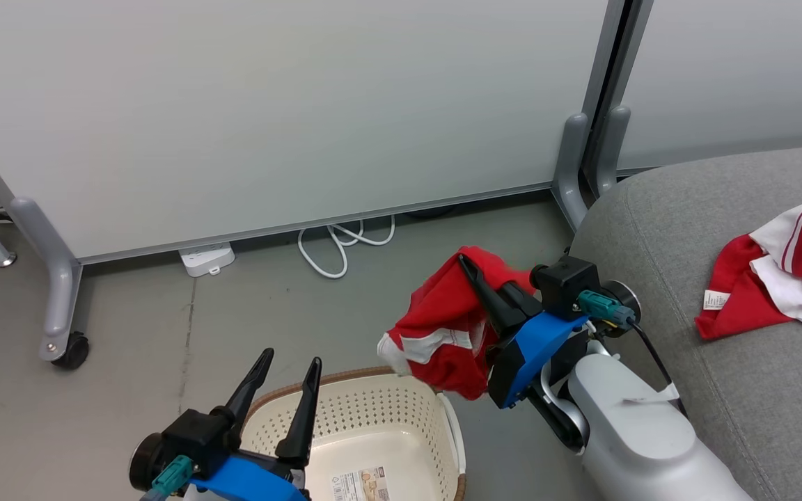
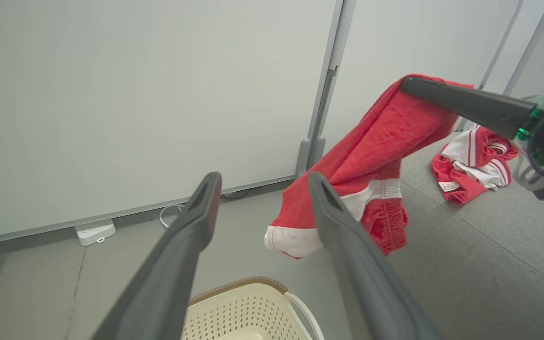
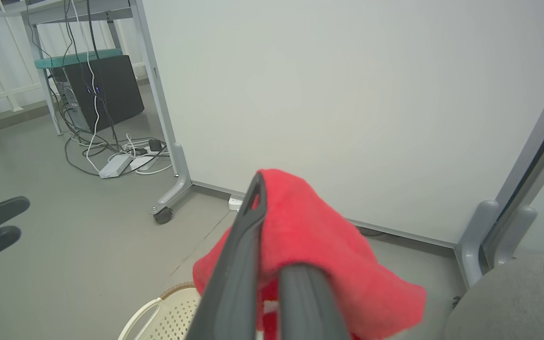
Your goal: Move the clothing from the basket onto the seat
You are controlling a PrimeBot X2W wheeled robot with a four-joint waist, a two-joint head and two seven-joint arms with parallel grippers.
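Head view: the left gripper (image 1: 291, 356) has its fingers spread with nothing between them. The basket (image 1: 387, 410) lies just beneath and beyond its tips, with no clothing visible inside. The right gripper (image 1: 474, 275) is pinched on a red garment (image 1: 436, 327), which drapes over its fingers and hangs in the air above the basket's far corner. To this gripper's right is the seat (image 1: 721, 417), and a second garment (image 1: 756, 299) lies on it, well apart.

Left wrist view: the left gripper (image 2: 263, 178) stands wide apart. The basket (image 2: 243, 302) is below its fingers. Ahead and to the right the garment (image 2: 371, 160) hangs from the right gripper (image 2: 409, 86). Farther right, the second garment (image 2: 475, 165) rests on the seat (image 2: 480, 264).

Right wrist view: the right gripper (image 3: 267, 208) is clamped on the garment (image 3: 319, 236), which folds over its right finger. The basket (image 3: 173, 316) shows at its lower left and the seat (image 3: 513, 302) at its lower right.
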